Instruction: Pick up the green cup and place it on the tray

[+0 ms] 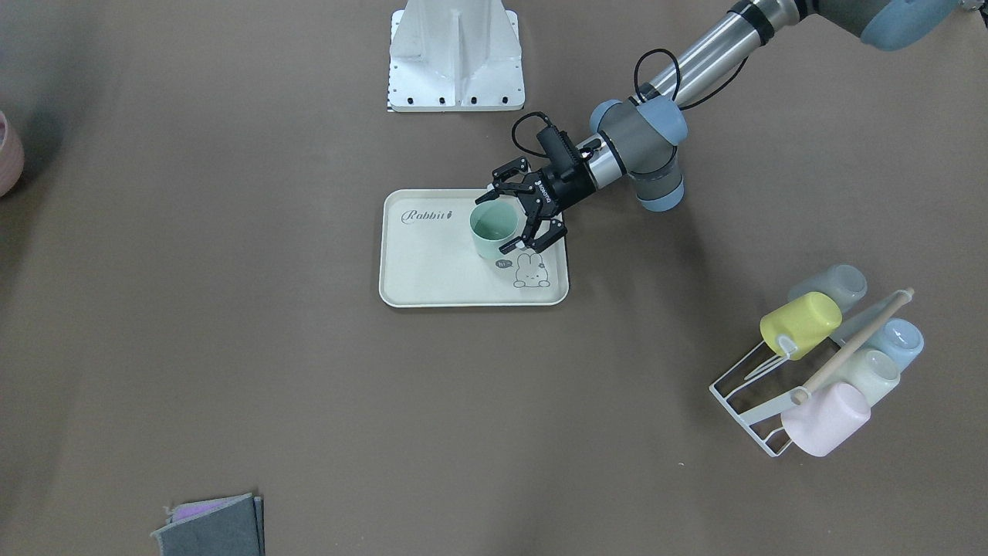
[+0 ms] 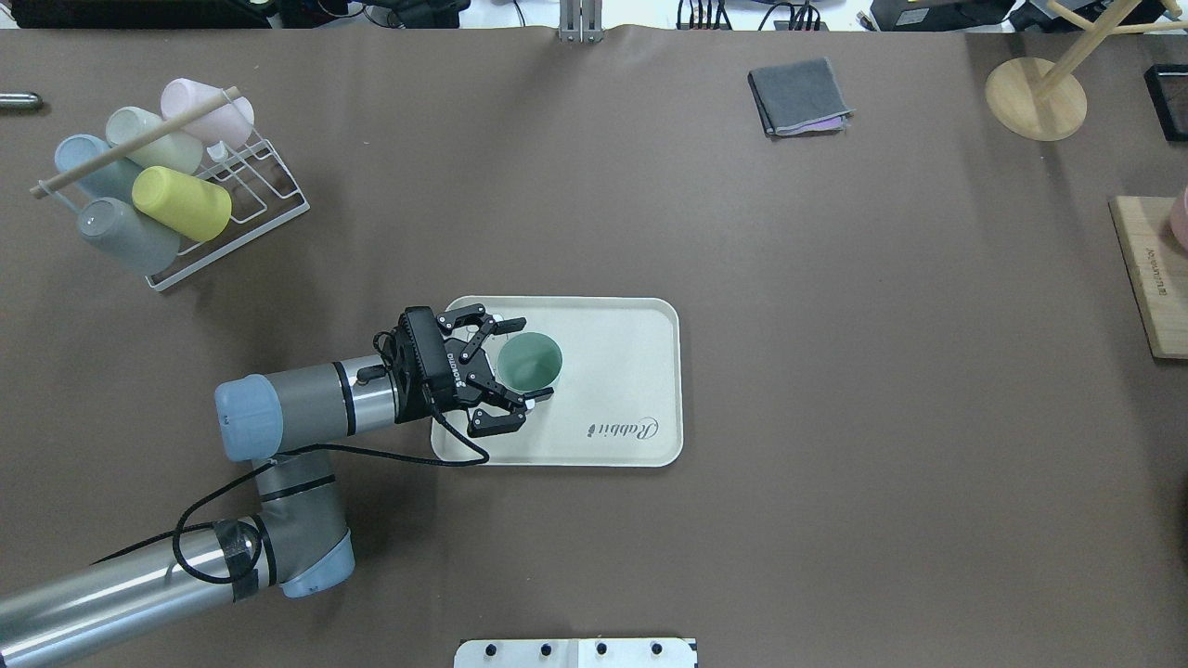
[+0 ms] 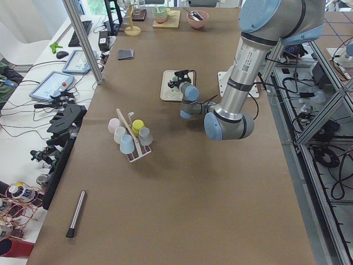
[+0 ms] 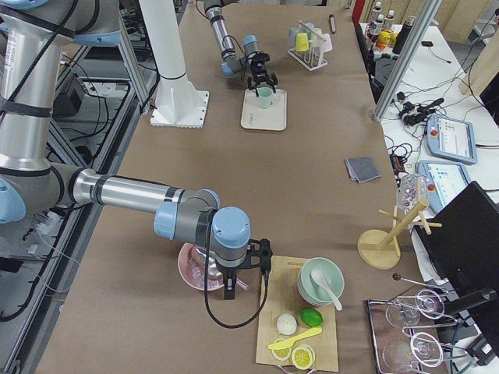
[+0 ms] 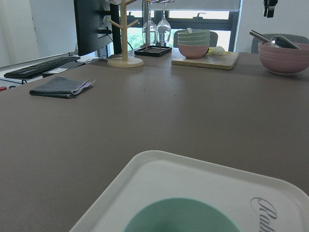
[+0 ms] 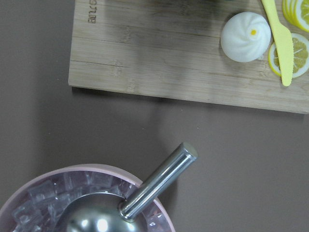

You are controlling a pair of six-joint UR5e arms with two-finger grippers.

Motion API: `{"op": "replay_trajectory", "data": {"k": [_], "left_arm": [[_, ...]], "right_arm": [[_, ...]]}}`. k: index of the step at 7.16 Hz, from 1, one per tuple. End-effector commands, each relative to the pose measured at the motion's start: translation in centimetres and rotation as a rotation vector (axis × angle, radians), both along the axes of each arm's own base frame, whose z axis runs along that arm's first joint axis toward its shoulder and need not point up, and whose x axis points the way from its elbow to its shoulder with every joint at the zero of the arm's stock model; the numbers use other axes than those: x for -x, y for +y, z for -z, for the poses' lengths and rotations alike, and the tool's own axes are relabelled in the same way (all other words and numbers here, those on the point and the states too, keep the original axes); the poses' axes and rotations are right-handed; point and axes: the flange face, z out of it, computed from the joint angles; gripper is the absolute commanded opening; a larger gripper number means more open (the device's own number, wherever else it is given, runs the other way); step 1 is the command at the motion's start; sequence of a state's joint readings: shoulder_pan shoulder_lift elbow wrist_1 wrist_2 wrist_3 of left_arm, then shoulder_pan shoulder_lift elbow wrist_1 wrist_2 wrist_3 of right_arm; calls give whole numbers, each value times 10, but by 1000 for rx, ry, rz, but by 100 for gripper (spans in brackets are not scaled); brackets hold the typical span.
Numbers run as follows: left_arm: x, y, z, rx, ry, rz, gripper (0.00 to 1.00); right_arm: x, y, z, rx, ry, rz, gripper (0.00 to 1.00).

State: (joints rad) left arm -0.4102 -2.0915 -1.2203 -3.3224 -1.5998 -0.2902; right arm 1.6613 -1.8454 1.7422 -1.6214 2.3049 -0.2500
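The green cup (image 1: 494,228) stands upright on the cream tray (image 1: 432,270), mouth up, beside the bunny drawing. In the overhead view the cup (image 2: 529,362) is on the tray's (image 2: 622,371) left part. My left gripper (image 1: 500,221) (image 2: 531,360) is level with the cup, its jaws spread wide, one on each side of the rim. The left wrist view shows the cup's rim (image 5: 183,217) and the tray's corner (image 5: 159,174). My right gripper (image 4: 230,294) hangs by a pink bowl at the table's far end; it is open.
A white wire rack (image 2: 232,204) holds several pastel cups, one yellow-green (image 2: 181,199), at the back left. A folded grey cloth (image 2: 798,93), a wooden stand (image 2: 1035,97) and a cutting board (image 2: 1151,278) are to the right. A pink ice bowl (image 6: 48,193) holds a metal scoop (image 6: 154,183).
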Motion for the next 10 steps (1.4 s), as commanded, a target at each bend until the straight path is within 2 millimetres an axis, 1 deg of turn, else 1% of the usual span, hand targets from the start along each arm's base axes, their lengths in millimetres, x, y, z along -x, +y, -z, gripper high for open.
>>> {"op": "replay_trajectory", "data": {"k": [1,2,3,4,5,6,7,8,9,10], "left_arm": [[17,4,39,4,-3,8,99],[24,-4,66,40,-83,25,99],[31,-18,80,79,-168,51,99],[50,-51,82,136,-267,110,99],[74,-79,90,201,-373,163,99],[97,-106,87,284,-496,215,99],[111,-132,71,381,-629,254,99],[138,-161,60,484,-746,302,99],[182,-183,62,604,-856,353,99],[226,-197,66,711,-947,398,99]], "right_arm": [[0,0,-2,3,4,1,100],[0,0,-2,3,5,1,100],[-1,0,-2,3,8,1,100],[0,0,-2,3,7,1,100],[-1,0,-2,3,8,1,100],[0,0,-2,3,7,1,100],[0,0,-2,3,5,1,100],[0,0,-2,3,5,1,100],[0,-1,0,0,4,1,100],[0,-1,0,-3,1,0,100]]}}
